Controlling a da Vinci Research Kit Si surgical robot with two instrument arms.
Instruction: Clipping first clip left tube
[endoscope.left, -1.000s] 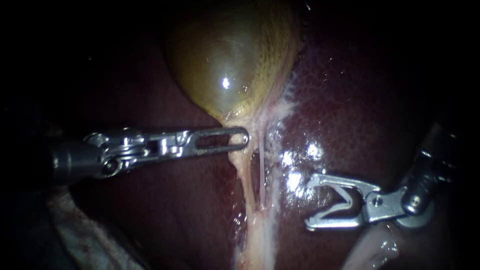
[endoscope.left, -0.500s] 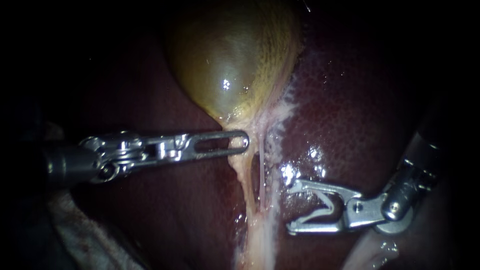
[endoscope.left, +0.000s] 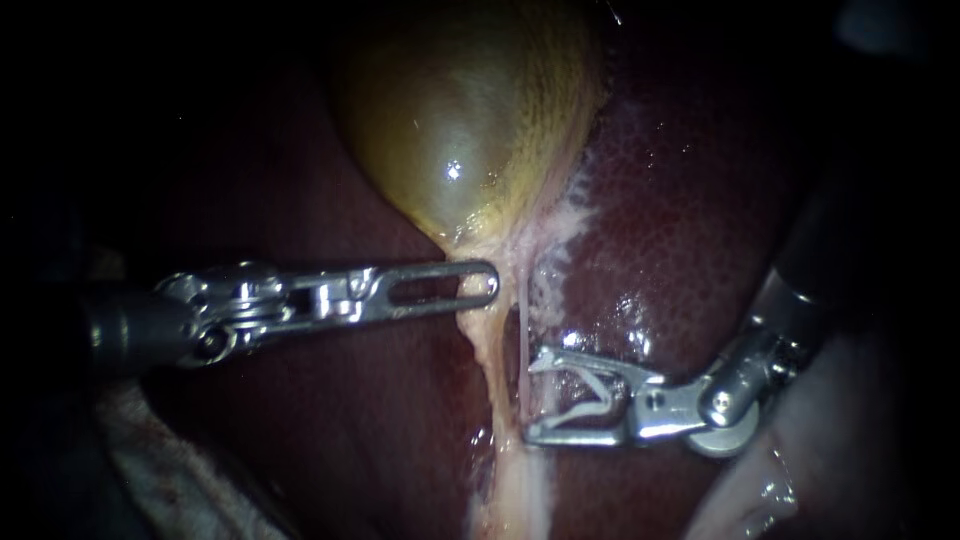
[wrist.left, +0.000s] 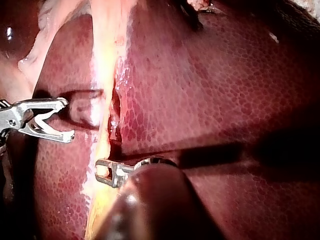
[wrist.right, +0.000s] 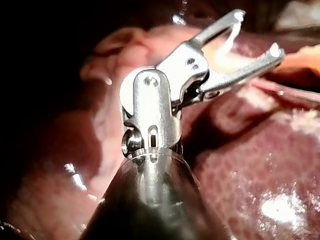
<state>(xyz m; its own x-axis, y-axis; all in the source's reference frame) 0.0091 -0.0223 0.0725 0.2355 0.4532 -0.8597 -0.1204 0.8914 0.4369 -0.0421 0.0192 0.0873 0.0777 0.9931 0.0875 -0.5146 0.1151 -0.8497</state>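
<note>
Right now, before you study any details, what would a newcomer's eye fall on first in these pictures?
The glossy yellow-green gallbladder, high in the endoscope view against the dark red liver. Below it, the left instrument reaches in to its neck, and the right instrument holds open jaws beside the pale tubes that run down from there.
</note>
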